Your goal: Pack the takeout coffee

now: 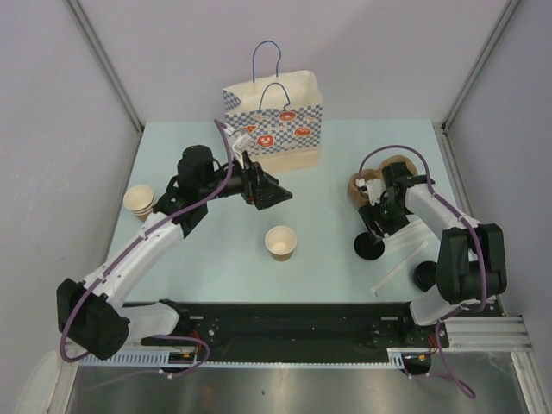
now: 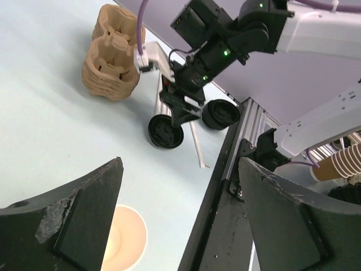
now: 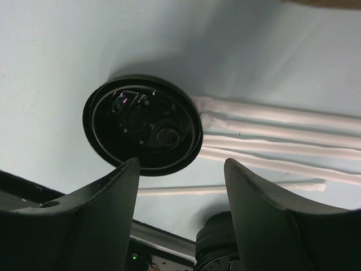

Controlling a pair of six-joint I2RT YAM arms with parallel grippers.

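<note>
Our left tool (image 2: 179,162) hangs released, gripping nothing; our right tool (image 3: 181,161), also unclenched, hovers over a loose black lid (image 3: 142,131); the takeout coffee cup (image 1: 281,242) stands upright in the middle of the tabletop (image 1: 207,267), brown, open-topped, pale inside; the paper bag (image 1: 274,121) stands at the far edge, contents hidden.

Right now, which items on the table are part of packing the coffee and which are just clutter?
Job, likely: lone open cup, loose black lid, paper bag.
Lying about: cup stack, wrapped straws, pulp carriers, spare lids.
</note>
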